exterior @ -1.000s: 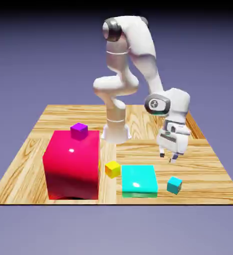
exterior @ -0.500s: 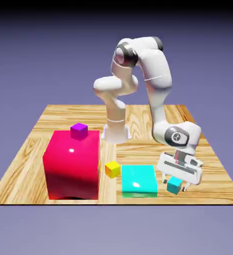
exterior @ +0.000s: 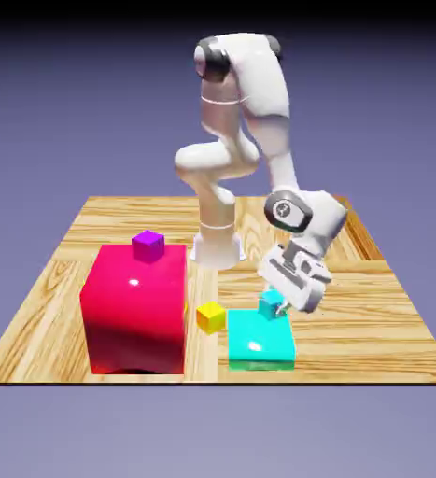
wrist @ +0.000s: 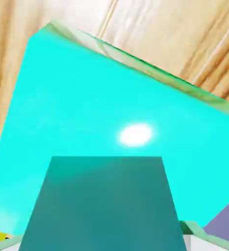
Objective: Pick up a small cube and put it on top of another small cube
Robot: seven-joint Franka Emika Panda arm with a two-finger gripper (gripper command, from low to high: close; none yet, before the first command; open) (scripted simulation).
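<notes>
lifted off the bench, the small teal cube has travelled with the tool toward the exterior view's left and now hangs pinched between its fingers, over or beside the flat cyan block. the pick looks done; the yellow cube is probably the stacking target.

Rendered physics simulation: wood-grain bench against plain blue-violet backdrop, glossy coloured blocks, white robot arm.
</notes>
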